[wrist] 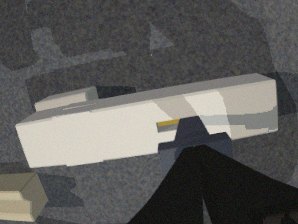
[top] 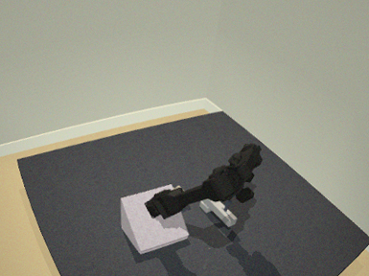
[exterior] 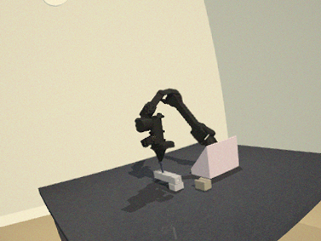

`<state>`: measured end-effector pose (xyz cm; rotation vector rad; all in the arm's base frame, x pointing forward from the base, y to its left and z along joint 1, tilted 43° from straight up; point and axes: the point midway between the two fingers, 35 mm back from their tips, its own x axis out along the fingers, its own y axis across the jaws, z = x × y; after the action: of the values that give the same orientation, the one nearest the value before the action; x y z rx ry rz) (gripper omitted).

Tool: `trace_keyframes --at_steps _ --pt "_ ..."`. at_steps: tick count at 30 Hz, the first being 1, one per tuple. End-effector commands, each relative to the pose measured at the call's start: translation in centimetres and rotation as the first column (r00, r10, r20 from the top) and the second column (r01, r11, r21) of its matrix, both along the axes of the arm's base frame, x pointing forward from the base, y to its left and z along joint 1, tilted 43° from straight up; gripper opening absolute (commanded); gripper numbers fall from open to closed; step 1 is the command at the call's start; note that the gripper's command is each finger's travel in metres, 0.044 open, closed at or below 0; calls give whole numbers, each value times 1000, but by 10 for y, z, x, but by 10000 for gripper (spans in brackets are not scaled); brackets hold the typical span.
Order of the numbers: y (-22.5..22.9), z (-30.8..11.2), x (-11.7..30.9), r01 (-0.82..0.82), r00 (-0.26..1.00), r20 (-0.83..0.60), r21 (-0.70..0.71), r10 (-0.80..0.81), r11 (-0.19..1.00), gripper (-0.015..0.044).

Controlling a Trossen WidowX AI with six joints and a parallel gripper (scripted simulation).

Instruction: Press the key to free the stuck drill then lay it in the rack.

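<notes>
A long white block [top: 219, 213] [exterior: 165, 176] [wrist: 100, 131] lies under my gripper, with a smaller white piece at one end. A slot in its top shows a thin yellow strip [wrist: 168, 122]; I cannot tell what it belongs to. A dark blue piece [exterior: 162, 167] [wrist: 192, 132] stands at the slot directly below my fingertips, perhaps the key. My gripper [exterior: 161, 160] [wrist: 195, 156] is shut and points down, its tips at or just above that piece; contact is unclear. The drill is not clearly made out. A small beige grooved block [exterior: 203, 184] [wrist: 17, 197], perhaps the rack, sits beside the white block.
A large pink wedge [top: 155, 240] [exterior: 223, 157] stands near the arm's base, on the same side of the white block as the beige block. The arm arches high from beside the wedge. The dark table top [top: 92, 174] [exterior: 119, 229] carries these things.
</notes>
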<state>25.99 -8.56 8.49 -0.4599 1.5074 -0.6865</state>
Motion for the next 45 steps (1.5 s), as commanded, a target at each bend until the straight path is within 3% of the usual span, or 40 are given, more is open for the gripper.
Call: trace_keyframes --at_steps 1,31,41,45 --pt "-12 -10 -8 32 999 -31 -7 -32 999 0" --pt "-24 -20 -10 32 999 -31 -7 -32 999 0" --pt "30 34 6 32 999 -32 -4 -32 999 263" --pt "26 30 8 4 1000 -20 -2 -4 1000 368"
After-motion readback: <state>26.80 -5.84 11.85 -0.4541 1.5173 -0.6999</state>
